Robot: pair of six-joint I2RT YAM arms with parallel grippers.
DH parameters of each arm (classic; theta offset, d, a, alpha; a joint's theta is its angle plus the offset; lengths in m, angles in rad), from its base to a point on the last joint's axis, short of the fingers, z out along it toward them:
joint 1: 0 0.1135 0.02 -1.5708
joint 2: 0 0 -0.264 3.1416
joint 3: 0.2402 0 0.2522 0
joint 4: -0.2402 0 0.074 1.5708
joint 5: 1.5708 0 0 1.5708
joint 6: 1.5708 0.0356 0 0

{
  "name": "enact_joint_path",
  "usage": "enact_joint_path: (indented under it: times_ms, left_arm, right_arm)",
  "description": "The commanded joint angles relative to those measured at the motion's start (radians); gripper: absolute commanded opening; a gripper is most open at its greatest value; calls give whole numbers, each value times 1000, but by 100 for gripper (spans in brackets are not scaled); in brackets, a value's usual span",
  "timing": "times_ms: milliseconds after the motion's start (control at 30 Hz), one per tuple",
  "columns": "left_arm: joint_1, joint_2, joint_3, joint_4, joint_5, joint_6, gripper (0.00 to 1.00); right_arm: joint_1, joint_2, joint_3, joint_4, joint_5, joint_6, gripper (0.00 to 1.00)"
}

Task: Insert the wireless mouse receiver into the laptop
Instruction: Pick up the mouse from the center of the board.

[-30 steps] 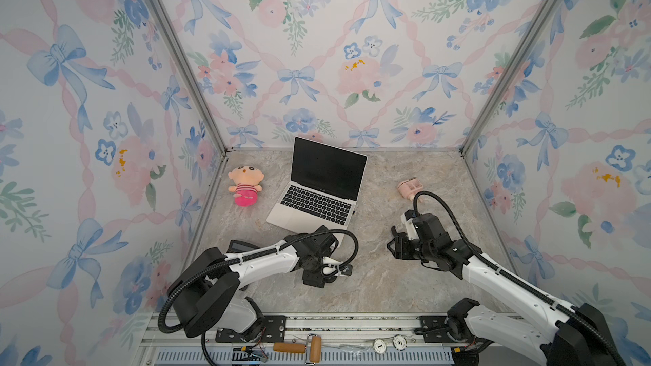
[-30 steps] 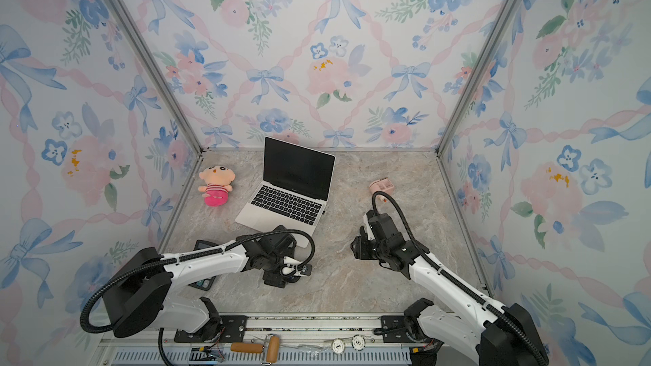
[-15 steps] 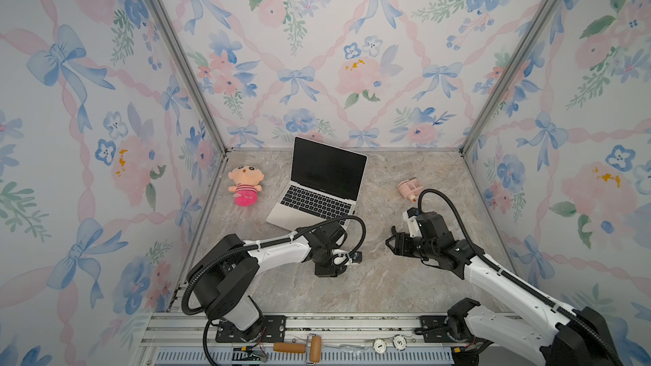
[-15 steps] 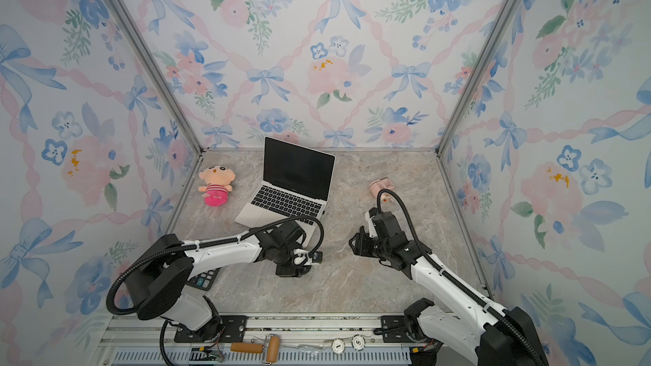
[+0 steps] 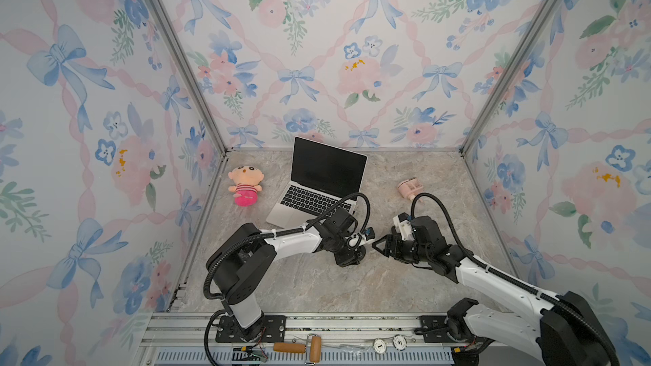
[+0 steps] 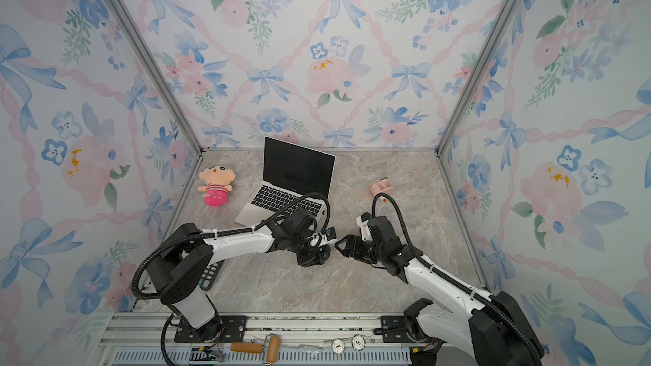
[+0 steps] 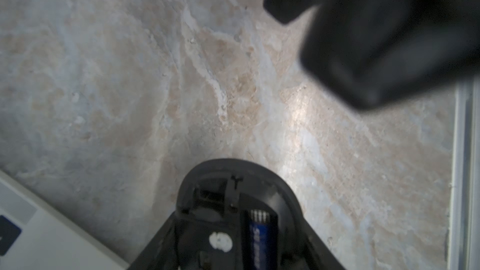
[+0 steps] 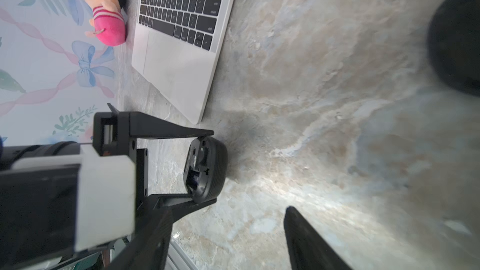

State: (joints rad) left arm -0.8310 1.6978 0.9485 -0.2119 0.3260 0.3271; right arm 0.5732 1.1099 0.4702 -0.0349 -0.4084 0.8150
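Mouse [image 8: 206,163], clamped in the left gripper [image 8: 213,166], opens toward that gripper's wrist, away from the wide-jawed right gripper [image 5: 380,245] just beside. Receiver [image 7: 209,194] seemingly sits beside the battery [image 7: 259,229].

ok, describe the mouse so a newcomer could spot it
Find the open laptop at the back of the table. Near its front right corner the left pincer clamps the mouse on edge. It's the only rounded black oval there, its open underside showing a blue battery.
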Motion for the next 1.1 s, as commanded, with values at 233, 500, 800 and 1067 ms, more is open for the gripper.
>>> enact_joint_path:
  times_ms: [233,500,800,1067]
  left_arm:
    - [5,-11,15,156,92,-113,43]
    - [5,-22,4,207,102,-118,44]
    - [26,-88,-93,344,102,-141,56]
    - [102,-238,-280,519,147,-157,98]
  right_arm:
    - [42,151,39,141,-45,104,74]
    - [57,230,76,194,-71,143,68]
    - [56,245,113,207,-104,141,33]
    - [6,212,138,190,-191,102,25]
